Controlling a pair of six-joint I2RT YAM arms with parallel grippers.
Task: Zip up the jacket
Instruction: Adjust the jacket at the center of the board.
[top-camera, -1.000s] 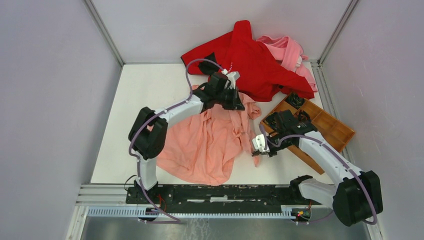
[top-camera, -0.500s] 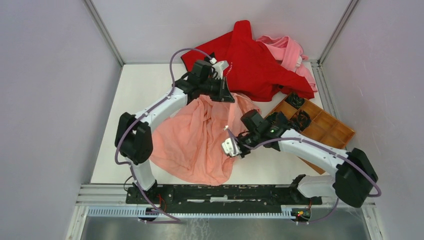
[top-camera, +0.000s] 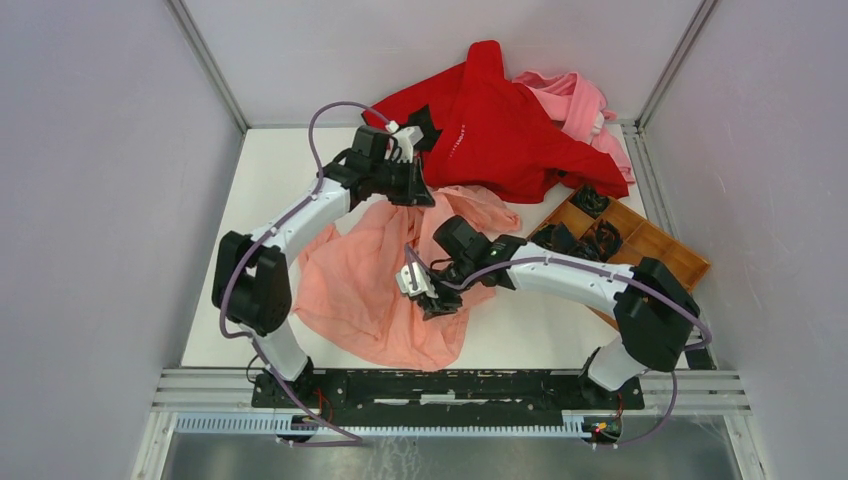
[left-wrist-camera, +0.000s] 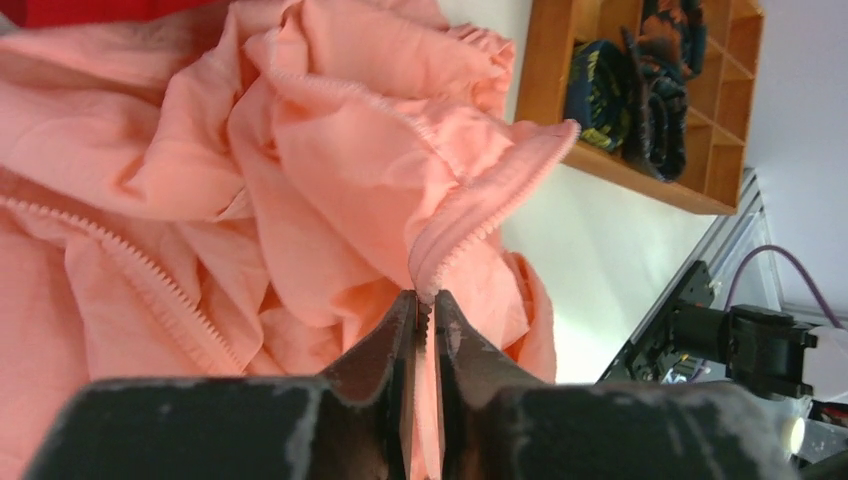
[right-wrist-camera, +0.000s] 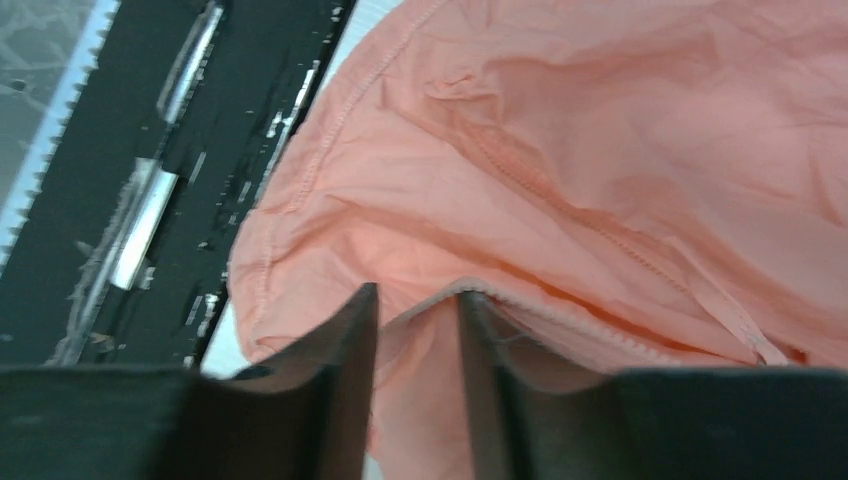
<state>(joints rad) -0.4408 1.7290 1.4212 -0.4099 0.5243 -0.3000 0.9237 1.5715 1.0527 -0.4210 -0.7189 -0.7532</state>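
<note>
The salmon-pink jacket (top-camera: 365, 290) lies crumpled on the white table, its zipper teeth showing along loose edges (left-wrist-camera: 150, 270). My left gripper (top-camera: 420, 197) is at the jacket's far edge. In the left wrist view its jaws (left-wrist-camera: 425, 298) are pinched shut on a toothed zipper edge that rises in a fold (left-wrist-camera: 480, 200). My right gripper (top-camera: 433, 300) hangs over the jacket's middle, near its right side. Seen from the right wrist, this gripper (right-wrist-camera: 418, 295) is open, with a zipper edge of the jacket (right-wrist-camera: 600, 150) draped across the gap between the fingers.
A bright red garment (top-camera: 500, 115) and a paler pink one (top-camera: 580, 98) are heaped at the back. A wooden compartment tray (top-camera: 665, 258) with dark rolled items sits at the right. The black base rail (top-camera: 430, 385) runs along the near edge.
Both arms have swung left. The left gripper has dragged the jacket's top edge back and left. The right gripper has moved over the jacket and its jaws have parted.
</note>
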